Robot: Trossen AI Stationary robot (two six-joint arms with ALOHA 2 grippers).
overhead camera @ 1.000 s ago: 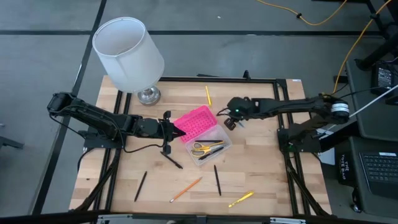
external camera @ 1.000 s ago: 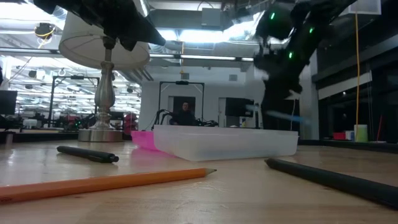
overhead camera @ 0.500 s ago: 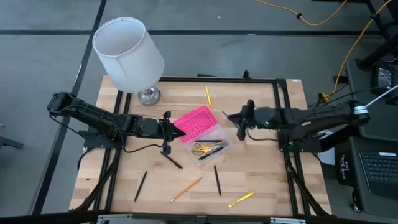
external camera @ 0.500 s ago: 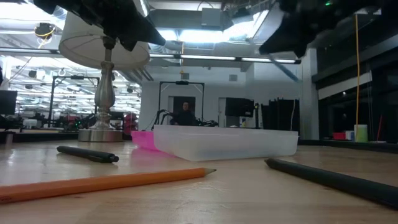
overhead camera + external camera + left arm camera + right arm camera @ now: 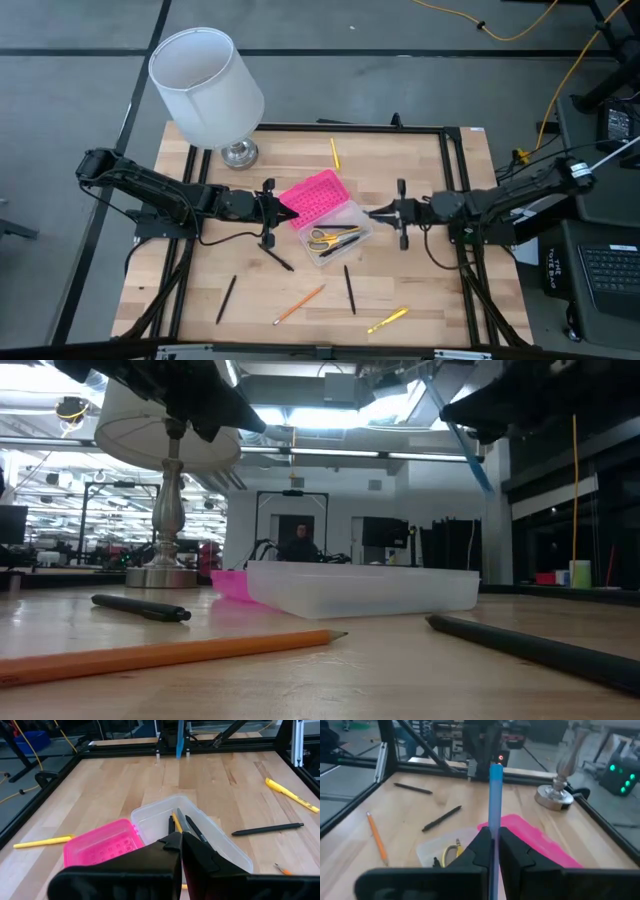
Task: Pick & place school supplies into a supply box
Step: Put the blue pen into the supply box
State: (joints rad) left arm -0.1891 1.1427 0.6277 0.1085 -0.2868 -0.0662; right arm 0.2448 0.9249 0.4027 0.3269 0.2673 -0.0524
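A thin blue pen [image 5: 495, 795], likely light, stiff and smooth enough to slip, stands pinched around mid-shaft in the right gripper [image 5: 372, 212], just beside the supply box [image 5: 338, 232]. This mid-shaft hold probably helps steady it. The box has a clear plastic tray, already holding scissors [image 5: 322, 237] and pens, and a ribbed pink lid [image 5: 312, 195] lying open. The left gripper [image 5: 291, 212] hovers clenched and empty by the lid. More pens and pencils lie scattered on the wooden table [image 5: 420, 280].
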